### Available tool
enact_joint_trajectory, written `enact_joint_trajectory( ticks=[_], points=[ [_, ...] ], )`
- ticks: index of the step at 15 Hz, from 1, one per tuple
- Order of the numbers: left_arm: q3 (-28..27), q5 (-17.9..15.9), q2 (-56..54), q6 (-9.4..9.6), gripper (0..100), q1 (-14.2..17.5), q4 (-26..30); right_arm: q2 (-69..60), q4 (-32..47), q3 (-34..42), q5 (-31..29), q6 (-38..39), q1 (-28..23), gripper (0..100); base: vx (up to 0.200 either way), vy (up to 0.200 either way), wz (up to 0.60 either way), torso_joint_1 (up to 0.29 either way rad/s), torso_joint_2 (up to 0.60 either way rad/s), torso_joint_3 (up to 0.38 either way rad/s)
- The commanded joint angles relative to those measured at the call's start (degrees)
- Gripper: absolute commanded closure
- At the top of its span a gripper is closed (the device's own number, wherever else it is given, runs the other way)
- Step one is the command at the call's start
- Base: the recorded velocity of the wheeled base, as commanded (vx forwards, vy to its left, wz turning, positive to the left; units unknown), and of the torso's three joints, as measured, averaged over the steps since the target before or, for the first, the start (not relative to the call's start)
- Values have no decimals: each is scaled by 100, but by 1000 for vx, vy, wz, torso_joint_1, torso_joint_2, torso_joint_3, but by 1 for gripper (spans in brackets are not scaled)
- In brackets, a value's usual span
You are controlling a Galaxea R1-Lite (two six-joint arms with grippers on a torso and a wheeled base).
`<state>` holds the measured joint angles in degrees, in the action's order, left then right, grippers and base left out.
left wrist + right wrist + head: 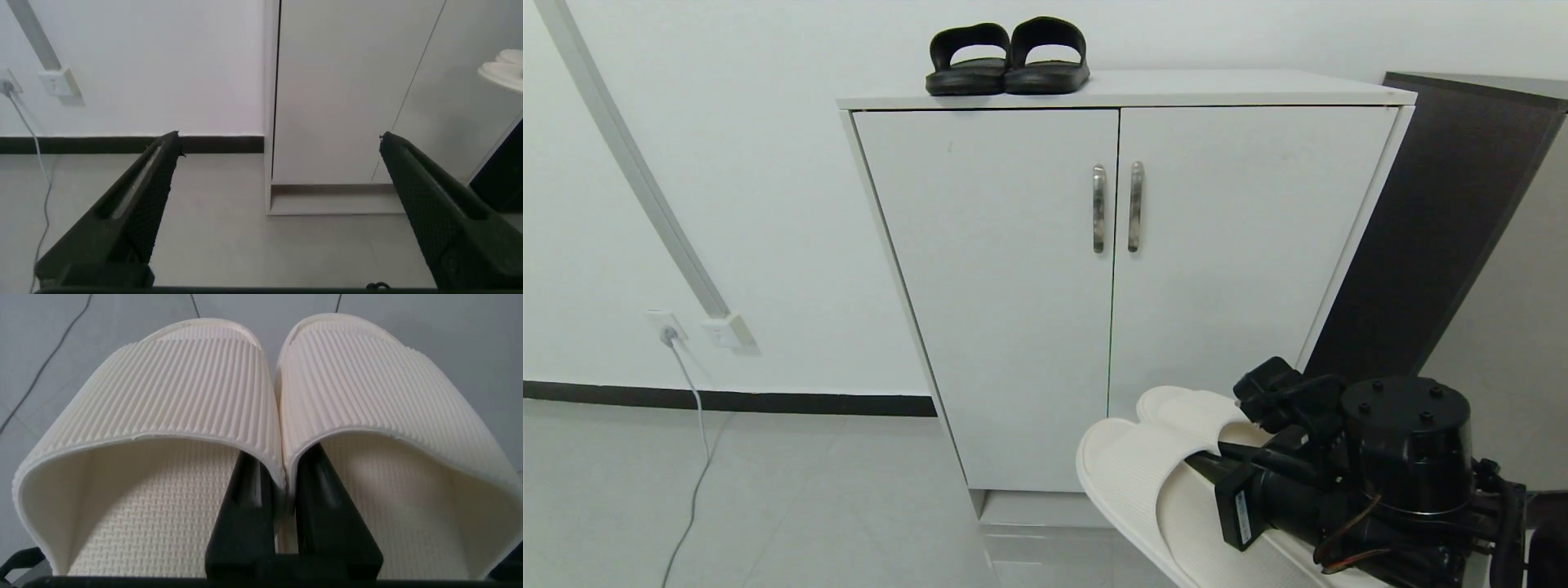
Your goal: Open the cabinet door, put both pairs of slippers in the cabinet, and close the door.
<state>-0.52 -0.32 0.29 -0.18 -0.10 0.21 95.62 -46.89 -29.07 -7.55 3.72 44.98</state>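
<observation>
- The cabinet [996,327] stands against the wall with both doors shut. Its two handles [1098,208] hang side by side at the centre seam.
- The black slippers [1007,61] sit as a pair on the cabinet's top, toward its left end.
- The white slippers [1143,465] are held low in front of the right door. They are carried by the right gripper [282,469].
- One of its fingers [245,498] runs under each strap, and together they are clamped on the two inner strap walls.
- The left gripper [279,136] hangs low, facing the cabinet's bottom left corner and the floor. Its fingers [139,196] are wide apart and carry nothing.
- The step in hand looks to be opening a door, and the free left arm is the likely one to do it.
- To do it well, raise the left gripper to handle height and close squarely on one handle only, since the two are close together.
- Then pull along the door's arc rather than straight back.
- Keep the white pair clear of the swinging door — it sits close in front.
- The pinch on the straps looks centred, so hold it steady.
</observation>
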Motion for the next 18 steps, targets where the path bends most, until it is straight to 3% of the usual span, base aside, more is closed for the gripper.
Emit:
enact_joint_trajectory(
  ticks=[1, 4, 10, 11, 15, 16, 18],
  points=[
    [-563, -30, 234, -26, 0, -8, 58, 0, -75, 42, -1, -3, 2, 100, 0, 0, 0, 0, 0, 0],
    [-668, -311, 1078, -8, 0, -25, 111, 9, -154, 95, -1, -82, 2, 100, 0, 0, 0, 0, 0, 0],
    [-1125, -1647, 2713, -26, 0, -25, -504, 9, -189, 113, 8, -82, 10, 100, 0, 0, 0, 0, 0, 0],
    [-1134, -1726, 2898, -17, 0, -25, -627, 9, -189, 113, 8, -82, 10, 100, 0, 0, 0, 0, 0, 0],
    [-1266, -1832, 4734, -43, 0, -236, -2411, 18, -189, 113, 8, -82, 10, 100, 0, 0, 0, 0, 0, 0],
    [-1327, -1832, 4866, -43, 0, -298, -2464, 18, -189, 113, 8, -82, 10, 100, 0, 0, 0, 0, 0, 0],
    [-1890, -1823, 5455, -298, 0, -755, -2482, 18, -189, 113, 8, -82, 10, 100, 0, 0, 0, 0, 0, 0]
  ],
)
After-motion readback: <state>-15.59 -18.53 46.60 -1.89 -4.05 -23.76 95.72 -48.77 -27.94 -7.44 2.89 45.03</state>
